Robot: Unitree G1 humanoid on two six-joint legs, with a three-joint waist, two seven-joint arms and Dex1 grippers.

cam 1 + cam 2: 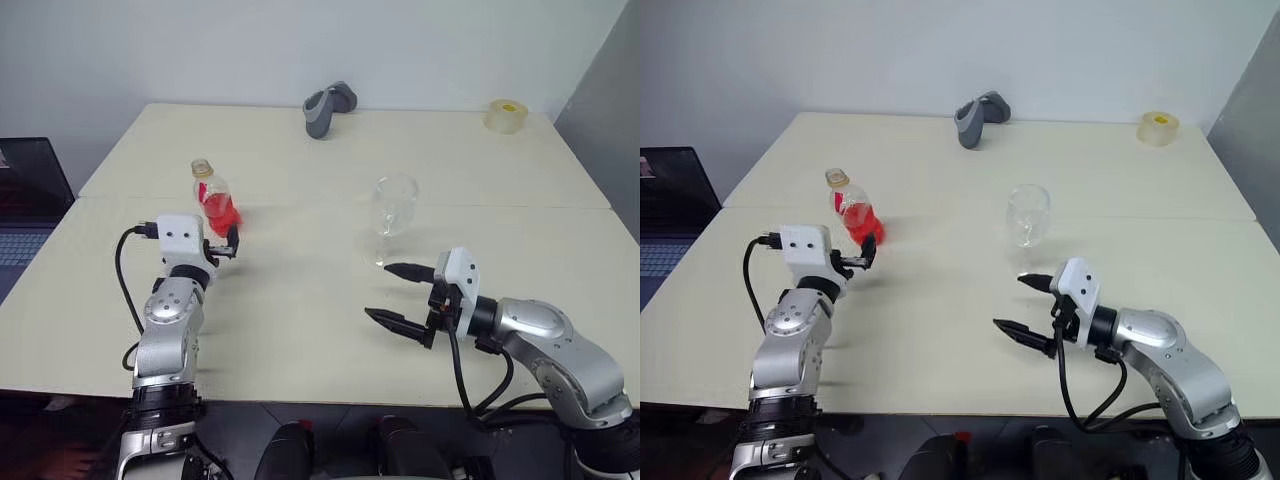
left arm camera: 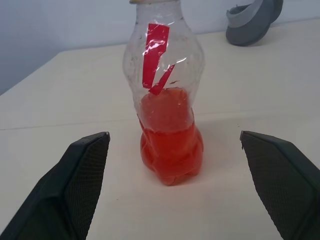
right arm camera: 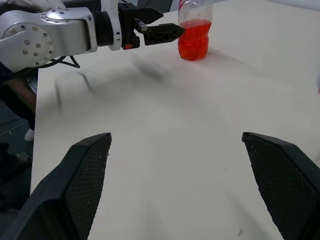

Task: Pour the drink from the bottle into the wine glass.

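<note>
The bottle [image 1: 212,195], small and clear with a pale yellowish top, stands upright on the left part of the table. The red drink [image 2: 171,150] fills its lower half. My left gripper [image 1: 228,243] is level and open just short of the bottle, whose base stands ahead of the gap between its black fingers [image 2: 80,175], untouched. The empty wine glass [image 1: 395,210] stands upright near the table's middle. My right gripper [image 1: 378,291] hovers open in front of the glass, pointing left, with nothing held. The right wrist view also shows the bottle [image 3: 195,30] and the left gripper [image 3: 165,32].
A grey curved object [image 1: 325,108] lies at the back centre of the table and a tape roll [image 1: 507,115] at the back right corner. A laptop [image 1: 25,210] sits off the table's left side. A seam [image 1: 300,203] crosses the tabletop behind the bottle.
</note>
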